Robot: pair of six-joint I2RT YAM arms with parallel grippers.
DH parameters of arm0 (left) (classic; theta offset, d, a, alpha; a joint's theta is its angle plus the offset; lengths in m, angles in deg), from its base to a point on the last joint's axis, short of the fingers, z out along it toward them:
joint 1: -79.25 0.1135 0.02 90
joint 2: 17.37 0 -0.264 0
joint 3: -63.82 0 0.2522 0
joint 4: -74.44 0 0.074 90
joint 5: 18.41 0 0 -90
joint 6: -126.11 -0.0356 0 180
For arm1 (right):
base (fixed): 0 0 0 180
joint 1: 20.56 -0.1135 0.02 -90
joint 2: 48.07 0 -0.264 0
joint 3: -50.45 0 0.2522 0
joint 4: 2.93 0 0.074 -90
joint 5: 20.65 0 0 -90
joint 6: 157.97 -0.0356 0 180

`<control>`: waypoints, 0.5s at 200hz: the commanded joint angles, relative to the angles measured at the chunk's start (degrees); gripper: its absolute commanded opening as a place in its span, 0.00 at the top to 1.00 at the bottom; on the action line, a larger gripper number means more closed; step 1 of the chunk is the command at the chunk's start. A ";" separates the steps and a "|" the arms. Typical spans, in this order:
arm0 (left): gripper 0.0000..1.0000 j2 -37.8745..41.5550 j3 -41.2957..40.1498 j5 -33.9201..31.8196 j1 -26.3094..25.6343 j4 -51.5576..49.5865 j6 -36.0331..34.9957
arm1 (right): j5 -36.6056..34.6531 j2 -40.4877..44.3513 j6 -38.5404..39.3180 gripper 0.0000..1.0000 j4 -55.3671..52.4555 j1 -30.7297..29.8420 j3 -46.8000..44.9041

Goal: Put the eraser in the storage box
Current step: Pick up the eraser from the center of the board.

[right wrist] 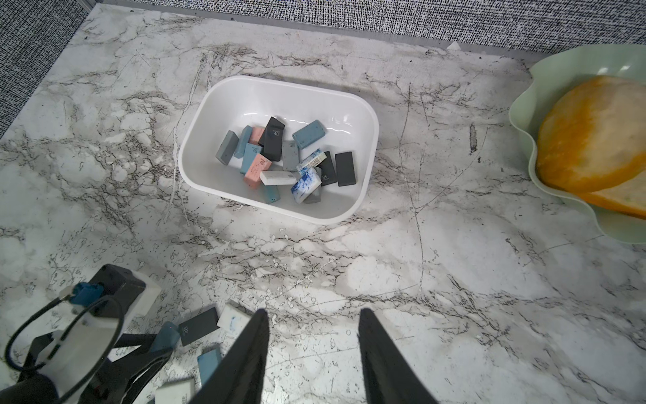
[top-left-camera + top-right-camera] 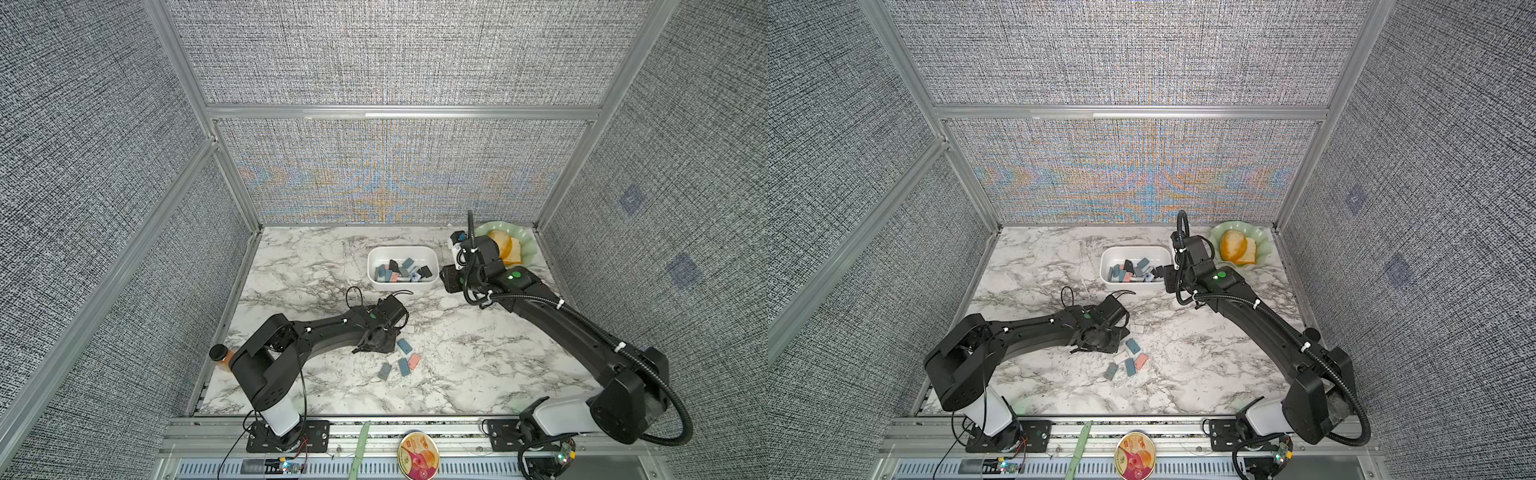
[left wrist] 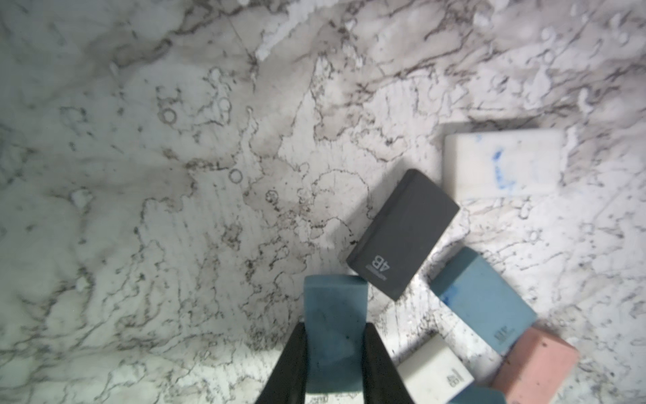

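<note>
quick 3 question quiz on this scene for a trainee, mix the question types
1. True or false: the left gripper is shut on a blue eraser.
2. The right gripper is: A) open and empty; B) shut on an eraser; C) out of every view.
3. Fill in: the black eraser lying next to the held one is marked ___.

Key: 1 true; 2 A; 3 4B
</note>
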 commanded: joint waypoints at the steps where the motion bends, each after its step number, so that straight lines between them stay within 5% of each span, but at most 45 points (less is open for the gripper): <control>1: 0.73 1.32 0.97 -1.52 0.05 -1.90 0.70 | -0.72 0.22 -0.31 0.54 0.39 0.02 0.11; 100: 0.72 1.98 15.63 -5.69 2.24 -8.49 -4.96 | -1.27 0.22 0.24 0.54 0.17 0.38 0.55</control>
